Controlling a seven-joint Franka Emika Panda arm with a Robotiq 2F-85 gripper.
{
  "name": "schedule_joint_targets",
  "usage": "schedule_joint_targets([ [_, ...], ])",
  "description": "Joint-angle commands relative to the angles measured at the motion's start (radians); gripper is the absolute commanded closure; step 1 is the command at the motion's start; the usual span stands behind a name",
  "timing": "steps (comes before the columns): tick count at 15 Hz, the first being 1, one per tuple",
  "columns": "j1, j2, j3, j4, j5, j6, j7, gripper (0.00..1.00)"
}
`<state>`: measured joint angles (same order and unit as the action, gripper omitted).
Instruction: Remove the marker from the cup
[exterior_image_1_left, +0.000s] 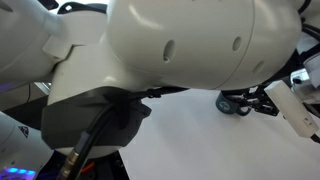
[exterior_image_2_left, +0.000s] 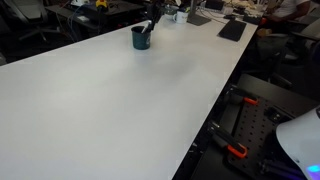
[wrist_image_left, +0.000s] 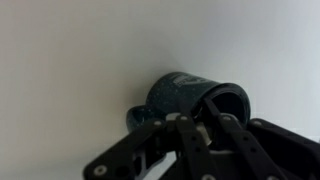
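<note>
The cup (wrist_image_left: 185, 95) is a dark speckled mug with a loop handle (wrist_image_left: 135, 118); in the wrist view it stands on the white table, its mouth tipped toward the camera. My gripper (wrist_image_left: 200, 112) is at the cup's rim, its black fingers drawn close together. A pale piece of the marker (wrist_image_left: 203, 131) shows between them. In an exterior view the cup (exterior_image_2_left: 140, 38) stands at the far end of the table with the gripper (exterior_image_2_left: 149, 26) right above it. The rest of the marker is hidden.
The long white table (exterior_image_2_left: 120, 100) runs toward the cup. Dark clutter and a keyboard (exterior_image_2_left: 232, 30) lie at the far end. My own arm (exterior_image_1_left: 180, 45) fills most of an exterior view. A black pegboard stand (exterior_image_1_left: 240, 103) stands beside the table.
</note>
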<state>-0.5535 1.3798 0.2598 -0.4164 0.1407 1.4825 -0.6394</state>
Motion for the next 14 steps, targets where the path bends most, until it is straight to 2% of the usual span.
schedule_joint_targets([
  [1, 0.000, -0.012, -0.006, -0.020, -0.005, 0.020, 0.015, 0.75],
  [2, 0.000, -0.015, -0.007, -0.021, -0.006, 0.016, 0.021, 0.63],
  [3, 0.000, -0.015, -0.007, -0.020, -0.006, 0.017, 0.019, 0.62],
  [11, -0.005, -0.025, 0.001, -0.014, 0.002, 0.026, 0.012, 0.02],
  [14, -0.005, -0.028, 0.008, -0.010, 0.009, 0.064, 0.013, 0.00],
])
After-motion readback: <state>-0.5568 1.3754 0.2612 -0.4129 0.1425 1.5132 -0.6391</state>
